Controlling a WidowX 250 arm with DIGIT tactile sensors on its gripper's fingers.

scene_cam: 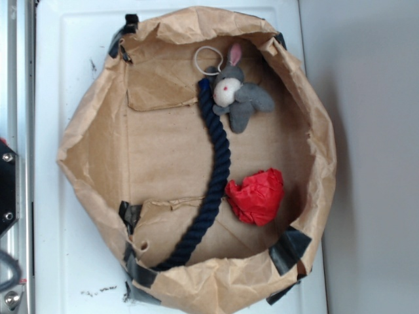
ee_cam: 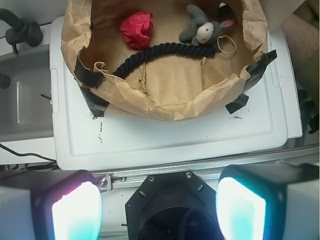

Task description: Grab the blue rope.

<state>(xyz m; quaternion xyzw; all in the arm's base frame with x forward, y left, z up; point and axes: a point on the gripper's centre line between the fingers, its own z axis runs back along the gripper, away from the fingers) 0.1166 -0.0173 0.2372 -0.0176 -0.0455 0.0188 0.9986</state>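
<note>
The blue rope (scene_cam: 213,176) is a thick dark navy twisted rope. It lies curved on the floor of a rolled-down brown paper bag (scene_cam: 85,124), from beside the grey toy bunny (scene_cam: 239,95) down to the bag's near rim. It also shows in the wrist view (ee_cam: 155,53). My gripper (ee_cam: 159,210) is open and empty, with its two glowing pads (ee_cam: 77,212) wide apart. It is far back from the bag, over the robot's black base (ee_cam: 170,200). The gripper does not show in the exterior view.
A crumpled red paper ball (scene_cam: 256,195) lies right of the rope. A white ring (scene_cam: 208,60) lies by the bunny's head. The bag stands on a white board (scene_cam: 59,52), taped with black tape (scene_cam: 288,250). A metal rail (ee_cam: 200,167) runs along the board's edge.
</note>
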